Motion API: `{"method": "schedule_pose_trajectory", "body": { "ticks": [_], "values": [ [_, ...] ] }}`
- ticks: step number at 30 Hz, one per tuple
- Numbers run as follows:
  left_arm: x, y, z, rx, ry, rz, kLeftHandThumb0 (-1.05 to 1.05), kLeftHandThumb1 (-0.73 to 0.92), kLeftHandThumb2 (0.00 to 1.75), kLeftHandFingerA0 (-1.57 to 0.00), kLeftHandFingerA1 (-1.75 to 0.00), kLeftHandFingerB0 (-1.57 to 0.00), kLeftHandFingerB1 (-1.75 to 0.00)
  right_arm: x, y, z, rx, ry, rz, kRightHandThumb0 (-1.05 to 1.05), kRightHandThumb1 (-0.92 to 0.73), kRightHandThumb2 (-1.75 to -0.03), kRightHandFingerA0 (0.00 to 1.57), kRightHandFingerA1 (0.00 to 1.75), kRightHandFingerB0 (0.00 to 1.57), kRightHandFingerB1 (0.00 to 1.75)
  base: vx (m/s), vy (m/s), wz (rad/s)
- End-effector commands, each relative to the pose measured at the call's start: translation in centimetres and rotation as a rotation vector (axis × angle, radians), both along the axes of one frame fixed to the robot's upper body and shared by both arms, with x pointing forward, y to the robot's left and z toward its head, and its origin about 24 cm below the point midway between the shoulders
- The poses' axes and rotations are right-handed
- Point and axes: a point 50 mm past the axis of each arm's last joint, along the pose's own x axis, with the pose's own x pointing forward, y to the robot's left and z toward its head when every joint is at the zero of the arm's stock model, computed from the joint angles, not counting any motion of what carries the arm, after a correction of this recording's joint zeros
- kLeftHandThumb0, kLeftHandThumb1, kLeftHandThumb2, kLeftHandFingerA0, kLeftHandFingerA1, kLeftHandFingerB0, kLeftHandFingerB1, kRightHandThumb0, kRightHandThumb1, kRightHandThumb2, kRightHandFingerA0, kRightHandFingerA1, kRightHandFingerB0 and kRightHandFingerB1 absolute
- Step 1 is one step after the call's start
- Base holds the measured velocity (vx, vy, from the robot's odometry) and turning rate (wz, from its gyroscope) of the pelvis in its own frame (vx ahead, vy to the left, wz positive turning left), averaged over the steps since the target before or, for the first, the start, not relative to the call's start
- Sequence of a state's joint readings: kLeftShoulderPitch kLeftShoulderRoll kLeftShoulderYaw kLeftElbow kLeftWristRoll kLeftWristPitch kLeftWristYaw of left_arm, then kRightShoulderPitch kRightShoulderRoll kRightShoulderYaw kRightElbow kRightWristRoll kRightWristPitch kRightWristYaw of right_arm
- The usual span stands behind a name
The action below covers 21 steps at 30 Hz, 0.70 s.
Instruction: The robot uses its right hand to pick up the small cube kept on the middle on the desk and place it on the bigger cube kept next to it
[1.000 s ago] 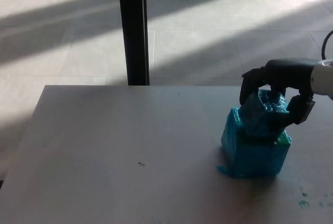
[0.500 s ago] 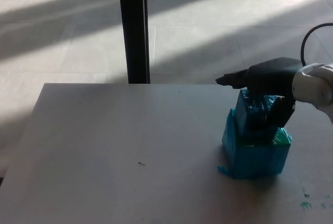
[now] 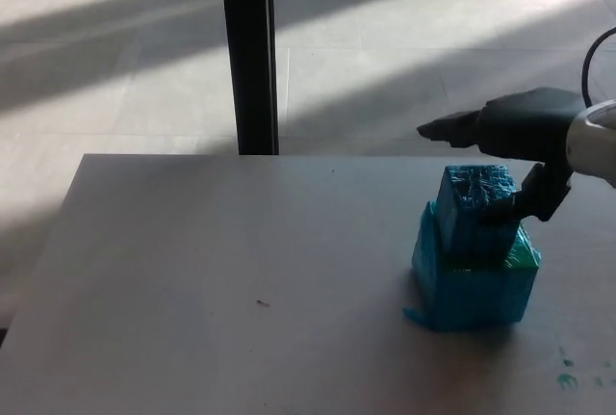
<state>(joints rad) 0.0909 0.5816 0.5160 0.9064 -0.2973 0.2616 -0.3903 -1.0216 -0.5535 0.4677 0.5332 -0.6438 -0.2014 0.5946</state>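
A grey bench (image 3: 212, 280) is shown carrying the bigger cube (image 3: 474, 285) at its right. The small cube (image 3: 474, 213) is seen resting on top of it. The right robot hand (image 3: 515, 145) is held spread just above, gripping nothing.

We see the desk (image 3: 192, 271) lying bare across its left and middle, open for a hand to pass, while on the right the small cube (image 3: 474, 215) stacked on the bigger cube (image 3: 474, 285) blocks the way, with the right hand (image 3: 525, 141) spread above, seemingly just clear.
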Motion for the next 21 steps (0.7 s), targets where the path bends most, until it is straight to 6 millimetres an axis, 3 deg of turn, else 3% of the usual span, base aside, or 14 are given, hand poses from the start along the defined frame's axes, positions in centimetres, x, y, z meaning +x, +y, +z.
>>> {"method": "schedule_pose_trajectory", "body": {
  "ticks": [1,2,5,7,8,10,12,15,16,17,18,19,20,21],
  "values": [
    [-0.4,0.4,0.4,0.017,-0.01,0.003,-0.83,0.84,0.65,-0.32,-0.51,-0.3,-0.39,-0.3,-1.7,3.1,0.047,0.017,-0.049,-0.92,-0.55,-0.89,0.0,0.18,0.0,0.0,0.0,0.0,0.0],
    [-0.5,0.5,0.3,0.021,-0.001,0.012,-0.87,0.73,0.73,-0.33,-0.52,-0.29,-0.41,-0.4,-2.1,3.9,0.073,0.012,-0.055,-0.89,-0.53,-0.88,0.0,0.18,0.0,0.0,0.0,0.0,0.0],
    [-0.6,0.6,0.4,0.04,0.02,-0.012,-0.83,0.85,0.66,-0.3,-0.48,-0.3,-0.37,-1.2,-4.3,6.5,0.165,-0.027,-0.094,-0.92,-0.53,-0.89,0.0,0.24,0.0,0.0,0.0,0.0,0.0],
    [-0.7,0.6,0.4,0.038,0.02,-0.01,-0.83,0.84,0.66,-0.3,-0.49,-0.3,-0.37,-1.5,-4.9,7.0,0.195,-0.033,-0.106,-0.91,-0.53,-0.89,0.0,0.21,0.0,0.0,0.0,0.0,0.0],
    [-0.7,0.6,0.4,0.029,0.015,0.004,-0.87,0.74,0.72,-0.31,-0.53,-0.29,-0.4,-1.7,-5.9,7.5,0.24,-0.045,-0.121,-0.91,-0.54,-0.9,0.0,0.16,0.0,0.0,0.0,0.0,0.0],
    [-0.9,0.6,0.4,0.018,0.006,0.016,-0.82,0.83,0.65,-0.33,-0.51,-0.31,-0.38,-2.5,-8.3,8.5,0.304,-0.087,-0.158,-0.9,-0.53,-0.86,0.0,0.12,0.0,0.0,0.0,0.0,0.0],
    [-1.0,0.6,0.3,0.021,0.009,0.017,-0.82,0.83,0.65,-0.33,-0.51,-0.31,-0.38,-2.7,-8.9,8.5,0.334,-0.087,-0.171,-0.9,-0.53,-0.86,0.0,0.12,0.0,0.0,0.0,0.0,0.0],
    [-1.1,0.6,0.4,0.036,0.022,-0.007,-0.84,0.84,0.65,-0.29,-0.48,-0.29,-0.37,-4.4,-13.3,9.2,0.43,-0.115,-0.307,-0.96,-0.55,-0.86,0.0,0.07,0.0,0.0,0.0,0.0,0.0],
    [-1.2,0.5,0.3,0.031,0.021,-0.001,-0.84,0.83,0.65,-0.31,-0.48,-0.29,-0.37,-4.8,-14.2,9.2,0.465,-0.111,-0.331,-0.94,-0.55,-0.84,0.0,0.05,0.1,0.0,0.0,0.0,0.0],
    [-1.3,0.5,0.2,0.011,0.007,0.028,-0.83,0.82,0.64,-0.37,-0.53,-0.3,-0.37,-5.6,-15.6,9.3,0.515,-0.112,-0.365,-0.91,-0.52,-0.82,0.0,0.06,0.06,0.09,0.0,0.0,0.0],
    [-1.2,0.5,0.2,0.027,0.015,0.011,-0.9,0.7,0.79,-0.34,-0.55,-0.26,-0.42,-6.8,-18.2,9.2,0.621,-0.097,-0.459,-0.71,-0.49,-0.76,0.0,0.0,0.11,0.3,0.0,0.0,0.0],
    [-1.2,0.5,0.2,0.031,0.017,0.003,-0.84,0.84,0.65,-0.35,-0.51,-0.3,-0.38,-7.4,-19.3,8.9,0.667,-0.103,-0.5,-0.61,-0.5,-0.74,0.0,0.0,0.15,0.35,0.0,0.0,0.0],
    [-1.3,0.5,0.2,0.031,0.019,0.0,-0.88,0.73,0.75,-0.33,-0.53,-0.26,-0.41,-7.9,-20.2,8.6,0.694,-0.113,-0.525,-0.49,-0.61,-0.58,0.0,0.05,0.22,0.29,0.0,0.0,0.0],
    [-1.4,0.5,0.2,0.03,0.02,0.001,-0.88,0.73,0.75,-0.33,-0.53,-0.26,-0.41,-8.1,-20.8,8.3,0.708,-0.123,-0.539,-0.49,-0.61,-0.58,0.0,0.05,0.22,0.29,0.0,0.0,0.0]
  ]
}}
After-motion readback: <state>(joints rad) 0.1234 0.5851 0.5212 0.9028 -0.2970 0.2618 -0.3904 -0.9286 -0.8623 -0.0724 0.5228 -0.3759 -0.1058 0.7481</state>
